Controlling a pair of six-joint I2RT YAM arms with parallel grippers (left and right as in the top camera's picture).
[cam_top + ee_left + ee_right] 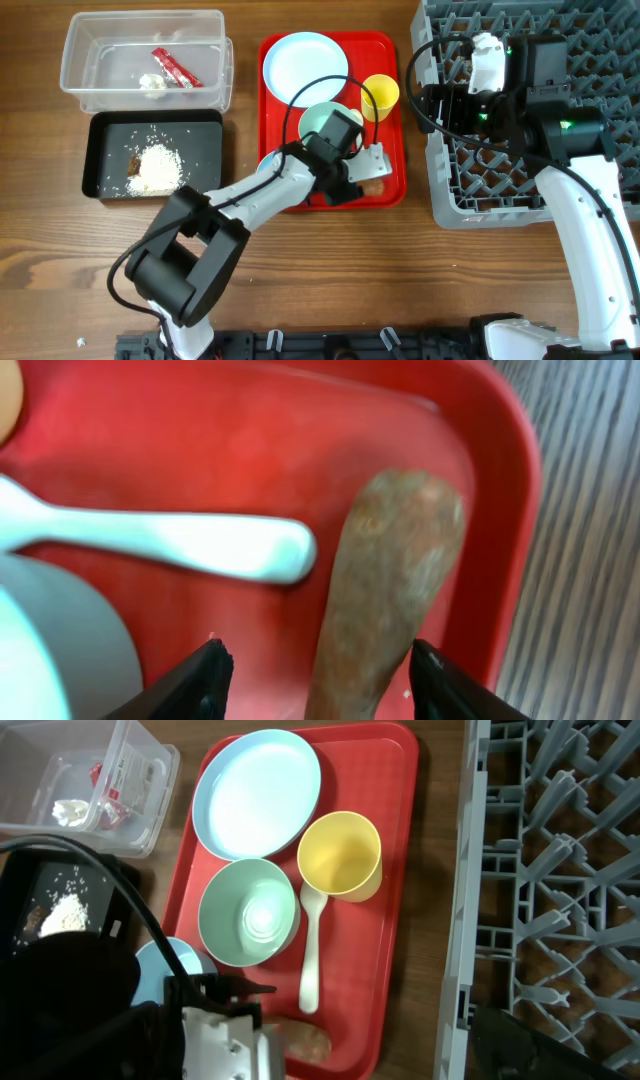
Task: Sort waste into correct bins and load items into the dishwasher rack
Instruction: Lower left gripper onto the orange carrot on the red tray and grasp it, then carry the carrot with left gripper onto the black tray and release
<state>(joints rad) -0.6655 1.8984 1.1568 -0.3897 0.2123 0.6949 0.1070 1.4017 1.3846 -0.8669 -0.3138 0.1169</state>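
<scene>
Left gripper (320, 678) low over a corner of the flat red plastic serving tray (500, 490), jaws partly open, one dark finger (210, 672) on each side of the near end of the dull orange-brown carrot piece (390, 570). No contact visible on either side. Lies lengthwise between the fingers, rounded end pointing away, just beside the tray's raised rim.

Probably light and stiff, with a round, slightly tapered body. Likely to roll or squirt out of a loose pinch, unlikely to crush. Best taken squarely across the thick middle, not at the tip. Little room for the outer finger against the rim, so worth lowering straight down before closing.

Just beyond, the white plastic spoon (170, 540), one rounded end close to the carrot but apart from it; best kept out of the pinch. Further up the tray, the small pale green round bowl (250, 910), the small yellow plastic cup (340, 855) and the pale blue round plate (258, 795).

Well to the left, the shallow black rectangular tray (205, 135) holding white rice (158, 168), seemingly the carrot's destination, and the clear rectangular plastic tub (100, 50) behind it. On the far side, right gripper (432, 100) above the large grey plastic grid rack (600, 40), its jaws fully open.
</scene>
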